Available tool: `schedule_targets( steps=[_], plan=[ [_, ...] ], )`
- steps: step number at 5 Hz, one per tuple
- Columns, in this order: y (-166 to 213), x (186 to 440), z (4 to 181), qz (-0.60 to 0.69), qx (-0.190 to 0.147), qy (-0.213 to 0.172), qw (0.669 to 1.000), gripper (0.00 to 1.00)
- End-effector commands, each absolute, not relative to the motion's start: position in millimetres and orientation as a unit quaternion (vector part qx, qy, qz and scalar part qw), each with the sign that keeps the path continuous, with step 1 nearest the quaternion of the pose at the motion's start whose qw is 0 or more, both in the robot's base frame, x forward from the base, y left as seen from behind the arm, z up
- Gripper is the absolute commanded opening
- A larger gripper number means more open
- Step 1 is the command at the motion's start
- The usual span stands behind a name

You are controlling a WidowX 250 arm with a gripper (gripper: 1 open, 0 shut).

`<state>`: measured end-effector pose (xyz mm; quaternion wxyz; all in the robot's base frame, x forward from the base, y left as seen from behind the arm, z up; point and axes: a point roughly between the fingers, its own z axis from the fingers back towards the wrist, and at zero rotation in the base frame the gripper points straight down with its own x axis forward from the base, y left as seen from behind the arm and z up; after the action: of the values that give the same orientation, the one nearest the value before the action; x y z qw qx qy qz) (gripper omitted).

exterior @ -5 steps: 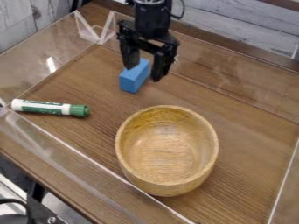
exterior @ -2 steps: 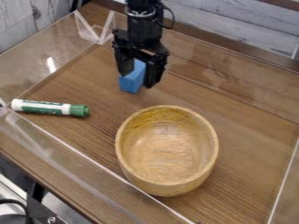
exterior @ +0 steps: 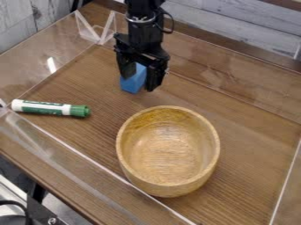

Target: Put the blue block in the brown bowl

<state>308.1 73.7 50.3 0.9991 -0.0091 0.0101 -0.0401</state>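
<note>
The claw (exterior: pixel 140 65) hangs from the top edge at twelve o'clock, its two fingers spread apart on either side of the blue block (exterior: pixel 136 77). Whether they touch it, I cannot tell. The block lies on the wooden table (exterior: pixel 241 102), at eleven o'clock from the brown bowl (exterior: pixel 167 151) and apart from it, its upper part partly hidden by the claw. The bowl sits at five o'clock on the table, with only bare wood visible inside. At eight o'clock a green-and-white marker (exterior: pixel 49 108) lies on its side, well apart from the block.
</note>
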Motion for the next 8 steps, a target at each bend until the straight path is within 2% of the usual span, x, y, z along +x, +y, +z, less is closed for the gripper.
schedule_targets(
  steps=[1,8],
  plan=[
    [80.2,315.2,58.8,-0.037,-0.005,-0.019,0.999,1.0],
    [85.2,320.0,28.3,-0.038,-0.017,-0.042,0.998,1.0]
  ],
)
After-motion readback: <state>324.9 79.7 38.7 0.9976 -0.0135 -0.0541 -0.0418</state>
